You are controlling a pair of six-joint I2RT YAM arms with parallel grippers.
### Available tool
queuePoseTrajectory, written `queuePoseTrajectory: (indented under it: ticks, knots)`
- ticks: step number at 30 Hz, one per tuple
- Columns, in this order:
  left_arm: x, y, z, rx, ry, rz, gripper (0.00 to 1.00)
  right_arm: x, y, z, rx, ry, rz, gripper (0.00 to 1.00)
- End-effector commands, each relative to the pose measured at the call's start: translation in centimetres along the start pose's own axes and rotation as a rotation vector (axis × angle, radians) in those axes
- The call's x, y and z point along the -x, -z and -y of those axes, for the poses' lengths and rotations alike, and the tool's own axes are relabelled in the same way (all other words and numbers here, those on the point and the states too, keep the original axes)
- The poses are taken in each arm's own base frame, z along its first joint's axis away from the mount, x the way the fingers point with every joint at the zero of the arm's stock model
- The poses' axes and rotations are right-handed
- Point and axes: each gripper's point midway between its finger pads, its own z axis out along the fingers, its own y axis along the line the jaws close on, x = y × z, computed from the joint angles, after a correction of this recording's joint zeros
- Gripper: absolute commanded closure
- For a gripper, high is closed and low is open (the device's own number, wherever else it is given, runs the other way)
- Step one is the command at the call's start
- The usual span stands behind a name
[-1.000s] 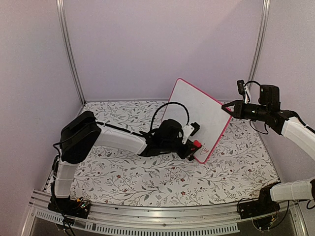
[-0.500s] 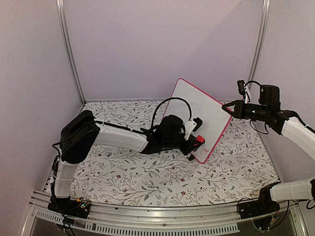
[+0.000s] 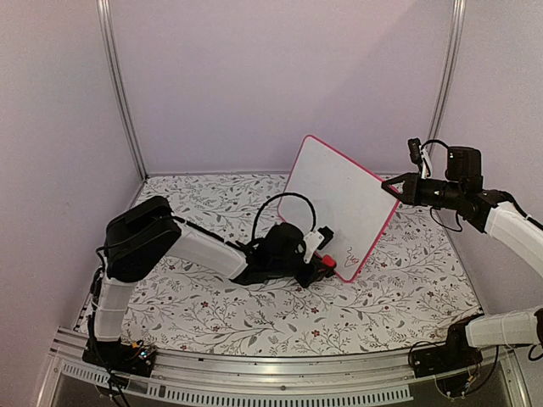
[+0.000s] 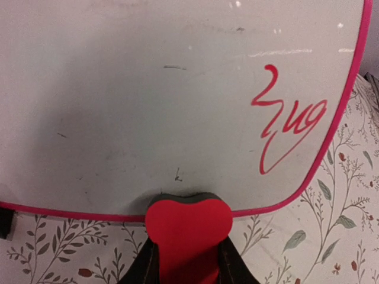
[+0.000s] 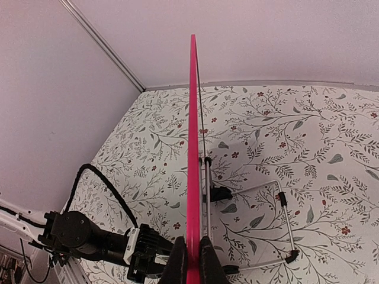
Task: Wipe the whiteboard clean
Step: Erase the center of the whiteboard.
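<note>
While the right gripper (image 3: 399,188) pinches the right edge of the whiteboard (image 3: 339,199), propping it tilted upright at centre right of the top view on the flowered table (image 3: 212,305), the left gripper (image 3: 325,254), clamped on a red eraser (image 4: 188,228), has slid within the last second from the board's lower face down to its bottom rim (lower and further left in frame). Red writing (image 4: 290,118) by the lower right corner is unwiped, so erasing likely needs another pass rightward.

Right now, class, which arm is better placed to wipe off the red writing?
Left. The left gripper holds the red eraser at the bottom edge of the whiteboard, near the writing; the right gripper clamps its side edge.
</note>
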Motion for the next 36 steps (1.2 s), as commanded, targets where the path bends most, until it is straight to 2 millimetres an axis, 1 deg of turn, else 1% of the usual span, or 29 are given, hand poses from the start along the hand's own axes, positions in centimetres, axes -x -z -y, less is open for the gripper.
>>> queuePoseTrajectory:
  ticks: [1,6,10,13,17,20,22,24,27,31,34,36]
  knots:
    - [1.3,0.0,0.5,-0.010,0.006,0.049,1.00,-5.8,-1.0,0.0,0.036,-0.106,-0.199,1.00]
    - [4.6,0.1,1.8,-0.044,-0.024,0.105,1.00,-5.7,-0.9,0.0,0.040,-0.110,-0.199,1.00]
    - [7.0,-0.2,2.7,-0.061,-0.054,0.134,1.00,-5.7,-0.9,0.0,0.039,-0.109,-0.200,1.00]
    - [8.3,-0.5,3.1,-0.066,-0.073,0.140,1.00,-5.3,-0.9,-0.2,0.037,-0.108,-0.199,1.00]
    - [10.4,-0.4,3.3,-0.065,-0.094,0.171,1.00,-4.8,-0.8,-0.3,0.034,-0.099,-0.190,1.00]
    - [11.1,-0.6,3.4,-0.067,-0.098,0.171,1.00,-5.0,-0.9,-0.3,0.037,-0.103,-0.196,1.00]
    - [10.6,-0.7,3.5,-0.070,-0.093,0.162,1.00,-5.2,-0.9,-0.1,0.033,-0.104,-0.200,1.00]
    - [9.3,-1.0,3.3,-0.067,-0.078,0.137,1.00,-5.4,-1.0,0.0,0.028,-0.103,-0.201,1.00]
    - [6.7,-1.5,2.7,-0.052,-0.055,0.084,1.00,-5.6,-0.9,0.0,0.032,-0.106,-0.202,1.00]
    - [2.3,-1.7,2.3,-0.048,-0.019,0.000,1.00,-5.4,-0.8,-0.2,0.039,-0.108,-0.198,1.00]
    - [0.1,-1.6,2.1,-0.040,-0.008,-0.034,1.00,-5.2,-0.7,-0.2,0.031,-0.100,-0.189,1.00]
    - [-1.0,-1.7,1.9,-0.035,-0.006,-0.060,1.00,-5.3,-0.7,-0.3,0.037,-0.103,-0.194,1.00]
